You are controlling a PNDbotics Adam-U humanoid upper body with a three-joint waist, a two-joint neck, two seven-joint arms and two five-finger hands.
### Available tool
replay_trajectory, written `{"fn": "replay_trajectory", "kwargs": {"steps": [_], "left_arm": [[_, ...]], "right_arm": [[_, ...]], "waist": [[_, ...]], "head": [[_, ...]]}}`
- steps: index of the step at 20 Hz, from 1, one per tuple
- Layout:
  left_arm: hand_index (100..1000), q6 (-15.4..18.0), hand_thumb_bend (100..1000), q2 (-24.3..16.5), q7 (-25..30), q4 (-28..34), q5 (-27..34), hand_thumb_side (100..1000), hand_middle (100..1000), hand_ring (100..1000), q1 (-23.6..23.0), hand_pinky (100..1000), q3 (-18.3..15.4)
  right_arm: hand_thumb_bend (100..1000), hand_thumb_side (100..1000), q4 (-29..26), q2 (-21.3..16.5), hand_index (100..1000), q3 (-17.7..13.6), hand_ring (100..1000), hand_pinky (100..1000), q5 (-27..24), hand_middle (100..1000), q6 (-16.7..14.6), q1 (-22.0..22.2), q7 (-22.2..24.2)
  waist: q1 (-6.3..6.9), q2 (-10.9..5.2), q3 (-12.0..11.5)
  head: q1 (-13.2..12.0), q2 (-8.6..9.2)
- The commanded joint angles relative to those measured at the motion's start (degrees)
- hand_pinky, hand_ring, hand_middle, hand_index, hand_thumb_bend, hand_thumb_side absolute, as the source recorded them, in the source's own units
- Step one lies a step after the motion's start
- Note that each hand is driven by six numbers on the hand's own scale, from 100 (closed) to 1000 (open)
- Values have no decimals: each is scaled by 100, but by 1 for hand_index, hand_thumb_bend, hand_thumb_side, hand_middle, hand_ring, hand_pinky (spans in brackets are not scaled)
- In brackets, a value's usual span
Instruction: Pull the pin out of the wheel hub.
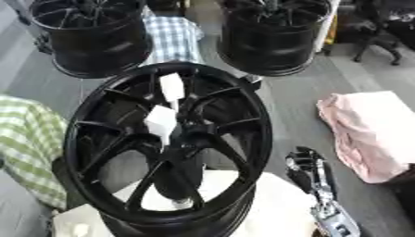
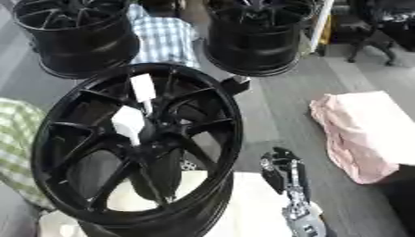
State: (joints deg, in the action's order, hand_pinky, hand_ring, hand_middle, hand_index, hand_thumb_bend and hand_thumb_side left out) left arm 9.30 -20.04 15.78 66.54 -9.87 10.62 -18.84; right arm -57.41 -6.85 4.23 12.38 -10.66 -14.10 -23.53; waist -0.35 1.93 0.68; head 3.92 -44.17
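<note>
A large black wheel hub (image 1: 97, 139) stands tilted at the centre, its spoked face towards me. From the middle of the spokes a white pin (image 1: 160, 121) sticks out, with a second white block (image 1: 172, 87) above it on a thin stem. My right hand (image 1: 306, 170) rests at the lower right beside the rim, fingers relaxed and pointing up, holding nothing and apart from the pin. Behind the lower spokes a dark shape with a silver end (image 1: 181, 202) shows; I cannot tell what it is. My left hand shows in neither view.
Two more black wheels (image 1: 89, 34) (image 1: 272, 37) stand at the back with a blue checked cloth (image 1: 174, 37) between them. A green checked cloth (image 1: 28, 143) lies left, a pink cloth (image 1: 369, 132) right. A white surface (image 1: 275, 208) lies under the front wheel.
</note>
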Motion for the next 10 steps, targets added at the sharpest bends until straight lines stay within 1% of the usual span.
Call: {"fn": "replay_trajectory", "kwargs": {"steps": [1,3,6,10], "left_arm": [[801,-224,334,326,-275,328,84,649,650,655,-43,703,-125],[796,-234,321,432,-418,305,-5,640,647,654,-96,703,-98],[782,-207,303,515,-669,205,-149,626,626,634,-123,694,-84],[778,-219,307,600,-890,147,63,622,620,628,-109,692,-78]], "right_arm": [[100,331,-99,-44,775,-8,687,732,-42,642,11,-87,13],[100,332,-93,-23,775,2,687,732,-43,642,6,-101,23],[100,334,-87,-17,775,4,687,732,-38,642,6,-104,28],[100,335,-94,-16,775,-3,687,732,-38,642,1,-98,21]], "waist": [[-2,-22,16],[-10,-22,39],[-16,-22,46],[-14,-26,39]], "head": [[-38,38],[-63,26],[-28,40],[-30,21]]}}
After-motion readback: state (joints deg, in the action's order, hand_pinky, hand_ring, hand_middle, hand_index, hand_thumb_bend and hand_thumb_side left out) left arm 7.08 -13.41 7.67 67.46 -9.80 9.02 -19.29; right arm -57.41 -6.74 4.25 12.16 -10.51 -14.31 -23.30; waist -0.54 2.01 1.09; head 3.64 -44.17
